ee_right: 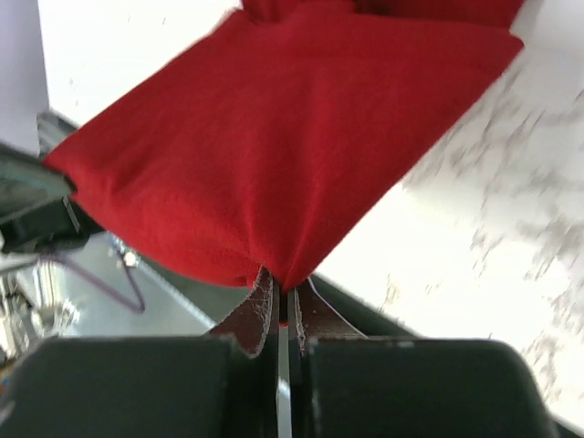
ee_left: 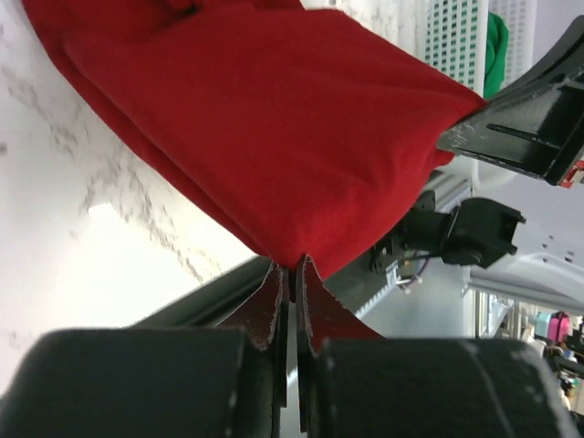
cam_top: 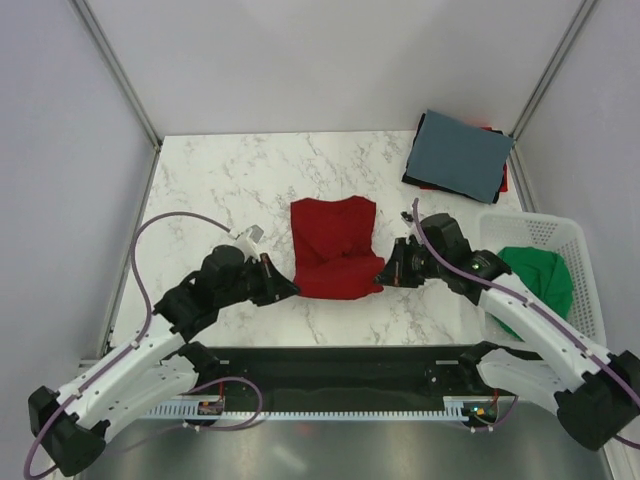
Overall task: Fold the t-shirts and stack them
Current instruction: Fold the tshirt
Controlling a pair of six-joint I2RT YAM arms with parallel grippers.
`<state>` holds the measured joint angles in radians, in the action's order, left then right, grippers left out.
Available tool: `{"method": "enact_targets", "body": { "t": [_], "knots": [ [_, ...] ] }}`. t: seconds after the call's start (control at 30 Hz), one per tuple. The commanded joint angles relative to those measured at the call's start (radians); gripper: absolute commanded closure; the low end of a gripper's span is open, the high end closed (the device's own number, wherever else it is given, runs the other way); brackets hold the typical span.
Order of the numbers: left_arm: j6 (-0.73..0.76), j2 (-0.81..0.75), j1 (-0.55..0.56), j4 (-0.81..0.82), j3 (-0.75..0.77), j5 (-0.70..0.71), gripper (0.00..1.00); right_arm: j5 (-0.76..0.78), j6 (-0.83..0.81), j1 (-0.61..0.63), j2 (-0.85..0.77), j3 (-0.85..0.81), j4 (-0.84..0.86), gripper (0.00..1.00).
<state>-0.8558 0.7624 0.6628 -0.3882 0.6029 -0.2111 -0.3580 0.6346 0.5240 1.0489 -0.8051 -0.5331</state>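
Note:
A bright red t-shirt (cam_top: 335,247) lies partly folded at the middle of the marble table. My left gripper (cam_top: 295,288) is shut on its near left corner, seen in the left wrist view (ee_left: 294,265) with the red cloth (ee_left: 274,119) pinched between the jaws. My right gripper (cam_top: 381,274) is shut on the near right corner; in the right wrist view (ee_right: 283,285) the red cloth (ee_right: 274,146) spreads away from the jaws. A slate-blue t-shirt (cam_top: 461,154) tops a folded stack at the far right. A green t-shirt (cam_top: 537,278) lies in the basket.
A white slatted basket (cam_top: 575,235) stands at the right edge of the table, beside my right arm. Darker folded cloth and a red edge (cam_top: 503,178) show under the slate-blue shirt. The table's near edge has a black rail (cam_top: 340,365).

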Motion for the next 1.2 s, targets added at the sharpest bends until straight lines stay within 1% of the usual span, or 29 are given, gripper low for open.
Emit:
{"method": "enact_targets", "body": {
  "t": [0.0, 0.1, 0.2, 0.33, 0.53, 0.63, 0.67, 0.73, 0.77, 0.83, 0.87, 0.9, 0.97, 1.0, 1.03, 1.07, 1.1, 1.13, 1.17],
  "knots": [
    [-0.120, -0.092, 0.046, -0.211, 0.027, 0.065, 0.98, 0.027, 0.068, 0.042, -0.104, 0.015, -0.198, 1.00],
    [-0.097, -0.106, 0.049, -0.285, 0.101, 0.100, 0.98, 0.050, 0.062, 0.045, -0.127, -0.020, -0.260, 1.00],
    [-0.048, -0.066, 0.047, -0.327, 0.181, 0.177, 0.98, 0.097, 0.042, 0.045, -0.086, -0.077, -0.286, 1.00],
    [-0.006, 0.059, 0.047, -0.327, 0.274, 0.208, 0.98, 0.113, 0.005, 0.036, -0.007, -0.147, -0.283, 1.00],
    [0.055, 0.198, 0.028, -0.313, 0.389, 0.262, 0.98, 0.077, -0.059, -0.073, 0.114, -0.233, -0.280, 1.00],
    [0.104, 0.288, -0.026, -0.302, 0.458, 0.224, 0.98, 0.064, -0.085, -0.105, 0.184, -0.264, -0.271, 1.00],
    [0.116, 0.311, -0.064, -0.299, 0.478, 0.216, 0.98, 0.051, -0.090, -0.116, 0.203, -0.270, -0.265, 1.00],
    [0.153, 0.397, -0.101, -0.295, 0.529, 0.155, 0.97, 0.042, -0.105, -0.145, 0.258, -0.293, -0.248, 1.00],
    [0.175, 0.429, -0.142, -0.284, 0.544, 0.136, 0.97, 0.031, -0.110, -0.157, 0.278, -0.301, -0.242, 1.00],
    [0.192, 0.524, -0.186, -0.264, 0.581, 0.078, 0.96, 0.016, -0.122, -0.182, 0.350, -0.331, -0.223, 1.00],
    [0.207, 0.555, -0.230, -0.247, 0.596, 0.055, 0.95, 0.008, -0.127, -0.205, 0.376, -0.344, -0.216, 1.00],
    [0.215, 0.633, -0.248, -0.235, 0.610, 0.023, 0.95, -0.008, -0.133, -0.214, 0.438, -0.361, -0.200, 1.00],
    [0.242, 0.722, -0.297, -0.213, 0.670, -0.014, 0.91, -0.024, -0.141, -0.243, 0.511, -0.425, -0.186, 1.00],
    [0.251, 0.783, -0.311, -0.203, 0.701, -0.051, 0.90, -0.041, -0.144, -0.251, 0.595, -0.456, -0.179, 1.00],
    [0.261, 0.901, -0.327, -0.204, 0.780, -0.071, 0.89, -0.047, -0.153, -0.268, 0.641, -0.527, -0.179, 1.00],
    [0.279, 0.975, -0.350, -0.207, 0.884, -0.112, 0.86, -0.062, -0.154, -0.275, 0.736, -0.572, -0.185, 0.91],
    [0.287, 1.042, -0.362, -0.213, 0.885, -0.137, 0.86, -0.062, -0.157, -0.286, 0.782, -0.618, -0.185, 0.81],
    [0.290, 1.193, -0.373, -0.230, 1.016, -0.160, 0.82, -0.059, -0.161, -0.301, 0.830, -0.722, -0.192, 0.60],
    [0.300, 1.266, -0.390, -0.250, 1.096, -0.215, 0.77, -0.052, -0.159, -0.311, 0.921, -0.785, -0.215, 0.51]
  ]
}}
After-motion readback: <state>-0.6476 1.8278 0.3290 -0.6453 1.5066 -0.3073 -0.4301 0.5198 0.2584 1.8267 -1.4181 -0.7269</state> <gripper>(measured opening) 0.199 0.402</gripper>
